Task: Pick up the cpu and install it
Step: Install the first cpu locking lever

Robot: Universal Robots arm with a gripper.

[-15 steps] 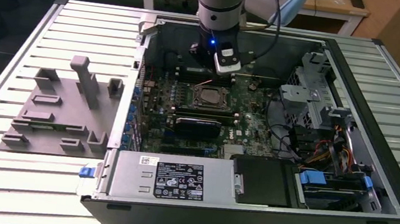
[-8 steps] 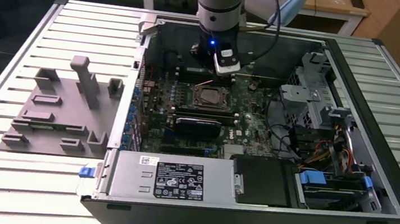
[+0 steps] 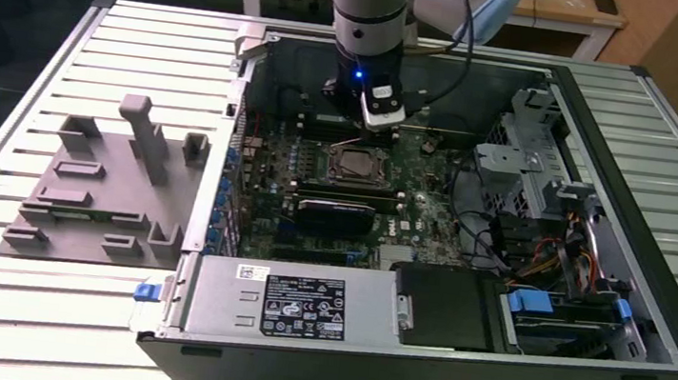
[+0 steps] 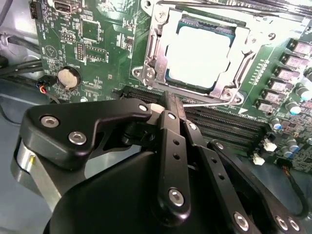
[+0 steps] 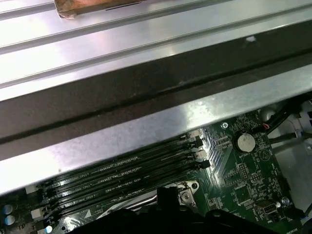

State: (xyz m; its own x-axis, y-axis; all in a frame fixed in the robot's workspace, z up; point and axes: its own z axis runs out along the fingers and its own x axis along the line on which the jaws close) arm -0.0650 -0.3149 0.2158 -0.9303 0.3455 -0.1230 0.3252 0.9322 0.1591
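The gripper (image 4: 171, 105) hangs over the memory slots (image 4: 229, 124) with its fingers pressed together, holding nothing. The cpu (image 4: 197, 56) sits in its socket (image 4: 151, 53) mid-board (image 3: 422, 190); its far edge is hidden under the frame.

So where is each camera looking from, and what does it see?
Exterior view: off the arm, looking down on the open computer case; the arm and gripper hang over the motherboard.
Second wrist view: behind the shut gripper, facing the cpu seated in its socket.
First wrist view: on the arm, facing the memory slots and case wall.
Both wrist views share the round battery.
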